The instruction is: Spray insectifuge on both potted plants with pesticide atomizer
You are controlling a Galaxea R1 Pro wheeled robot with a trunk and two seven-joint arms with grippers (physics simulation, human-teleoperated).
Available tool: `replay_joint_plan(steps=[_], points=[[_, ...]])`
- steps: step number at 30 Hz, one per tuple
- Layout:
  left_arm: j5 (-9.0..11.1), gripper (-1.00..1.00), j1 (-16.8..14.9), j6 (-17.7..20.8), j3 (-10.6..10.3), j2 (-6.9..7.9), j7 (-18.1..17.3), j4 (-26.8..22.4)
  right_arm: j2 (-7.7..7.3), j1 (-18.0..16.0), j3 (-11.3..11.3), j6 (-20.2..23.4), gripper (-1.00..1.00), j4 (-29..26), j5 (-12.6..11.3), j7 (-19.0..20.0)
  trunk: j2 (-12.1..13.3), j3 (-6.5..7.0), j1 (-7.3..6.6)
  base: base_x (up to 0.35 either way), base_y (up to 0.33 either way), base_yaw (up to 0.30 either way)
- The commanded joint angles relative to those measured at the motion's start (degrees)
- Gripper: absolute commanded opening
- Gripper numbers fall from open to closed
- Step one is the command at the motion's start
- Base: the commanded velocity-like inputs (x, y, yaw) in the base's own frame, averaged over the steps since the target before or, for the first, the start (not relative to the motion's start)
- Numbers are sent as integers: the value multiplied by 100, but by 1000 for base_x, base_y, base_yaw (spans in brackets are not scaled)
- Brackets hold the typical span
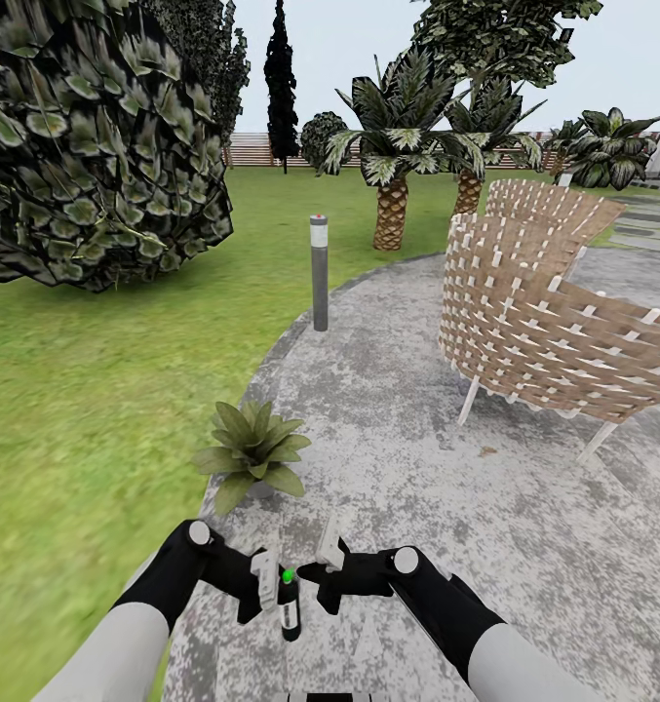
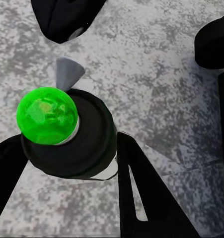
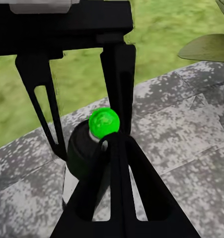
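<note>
item: pesticide atomizer (image 1: 289,606), upright, clenched in my left gripper (image 1: 268,583), nozzle toward my right gripper; my right gripper (image 1: 330,564) alongside, jaws' state unclear

Grey patio (image 1: 446,468) bears wicker chairs (image 1: 554,322), plant (image 1: 252,453).

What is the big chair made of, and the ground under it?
The chair looks like woven wicker: tan strips crossed in a basket pattern, on thin pale legs. The ground looks like grey stone paving, mottled and matte, with faint slab lines.
</note>
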Motion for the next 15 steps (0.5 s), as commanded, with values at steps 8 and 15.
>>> replay_joint_plan(steps=[8,15], points=[[-145,-100,51,-58,18,421,9,33,0,-3,7,-51,-100,3,61,0,-2,-5,-1,0,0,0],[-151,-100,57,-58,18,978,12,40,-41,-3,6,-52,-100,20,68,-9,-2,-5,-1,0,0,0]])
